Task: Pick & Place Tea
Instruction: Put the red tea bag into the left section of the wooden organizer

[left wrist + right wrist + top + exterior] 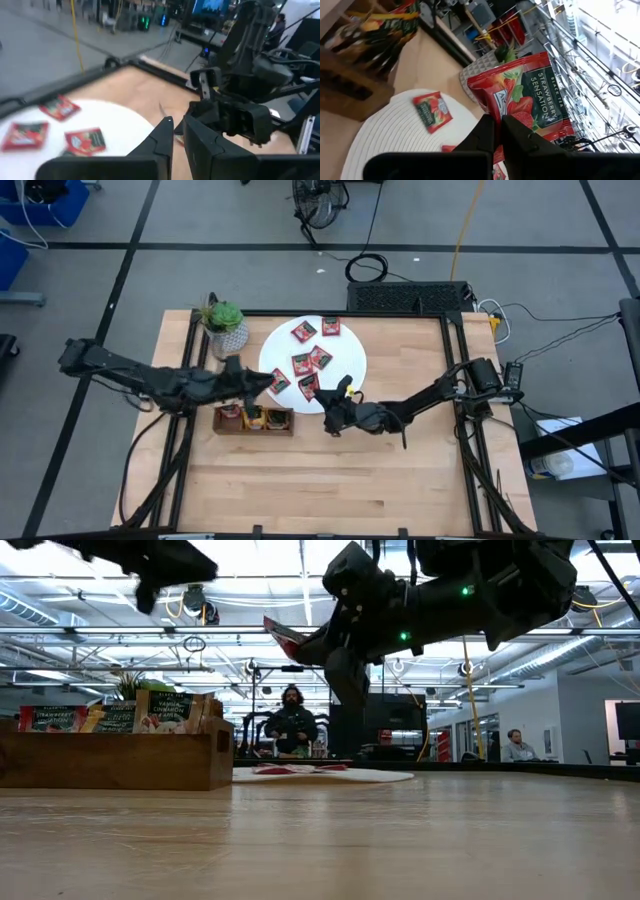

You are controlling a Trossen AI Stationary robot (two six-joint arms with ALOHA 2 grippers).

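Right gripper (497,132), pinched shut on a red strawberry sachet (530,95), lifts it clear of the white disc (350,352) for the wooden tray (255,420), while the left gripper (177,137) moves nearby, nearly closed and empty.

Left arm reaches in from table's left edge, stretched high and long; left gripper (262,380) hangs above table, fingers (162,137) nearly together, narrow gap between, nothing held. Right arm comes from right edge, elbow bent, forearm angled toward centre; right gripper (333,417) raised off table, fingers (485,132) clamped on sachet (527,97), which stands up from grip.
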